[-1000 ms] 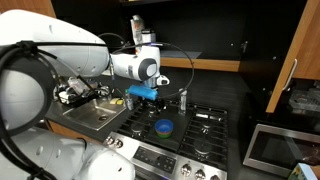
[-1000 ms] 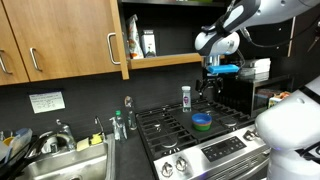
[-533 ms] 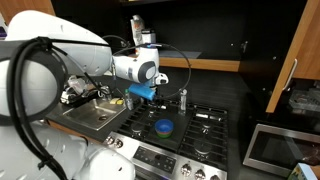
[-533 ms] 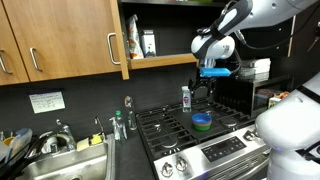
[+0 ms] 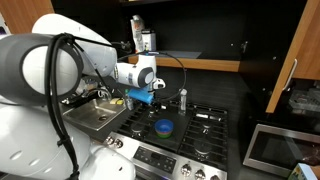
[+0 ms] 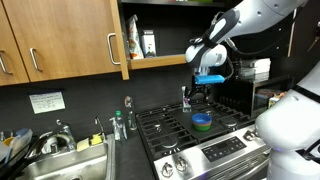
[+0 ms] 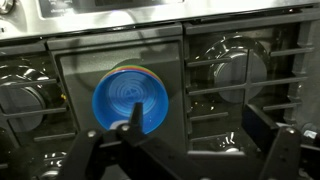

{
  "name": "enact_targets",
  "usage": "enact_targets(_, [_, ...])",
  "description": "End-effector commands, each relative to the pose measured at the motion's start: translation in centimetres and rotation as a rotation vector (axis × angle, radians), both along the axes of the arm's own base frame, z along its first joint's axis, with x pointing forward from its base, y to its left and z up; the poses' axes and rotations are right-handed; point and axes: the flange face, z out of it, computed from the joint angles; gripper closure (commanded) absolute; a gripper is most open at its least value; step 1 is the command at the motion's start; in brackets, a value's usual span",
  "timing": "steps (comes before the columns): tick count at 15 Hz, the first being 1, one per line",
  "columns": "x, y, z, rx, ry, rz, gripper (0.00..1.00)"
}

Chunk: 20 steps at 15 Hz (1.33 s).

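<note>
The black gripper (image 7: pixel 200 150) is being held wide open and empty above the black gas stove (image 6: pixel 165 118). In the wrist view, the round blue plastic bowl (image 7: pixel 132 98) is being shown just left of its centre, on the middle grate. A small clear bottle (image 6: pixel 186 97) is being seen nearby.

This is looking like a home kitchen. A gas stove (image 6: pixel 160 122) is sitting by a sink (image 6: pixel 75 165), wooden cupboards (image 6: pixel 60 40) are hanging above, and a small oven (image 5: pixel 275 148) is standing nearby.
</note>
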Motion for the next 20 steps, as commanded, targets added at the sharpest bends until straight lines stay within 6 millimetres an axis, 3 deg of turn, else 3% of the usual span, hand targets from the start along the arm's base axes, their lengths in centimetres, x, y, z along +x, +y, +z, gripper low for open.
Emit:
enact_targets(1, [-0.1,1.0,-1.1,-0.019,-0.016,-0.014,0.00])
enact_targets(8, [1.3,2.1,-3.4,-0.028,-0.129,0.005,0.00])
enact_targets(13, [2.3,1.3,-6.0,-0.089,-0.033,0.064,0.00])
enact_targets(14, [1.5,1.6,-5.4,-0.064,-0.071,0.046,0.00])
enact_targets(19, [1.9,1.4,-6.4,-0.077,-0.040,0.056,0.00])
enact_targets(20, [1.0,2.6,-5.9,-0.086,-0.050,0.097,0.00])
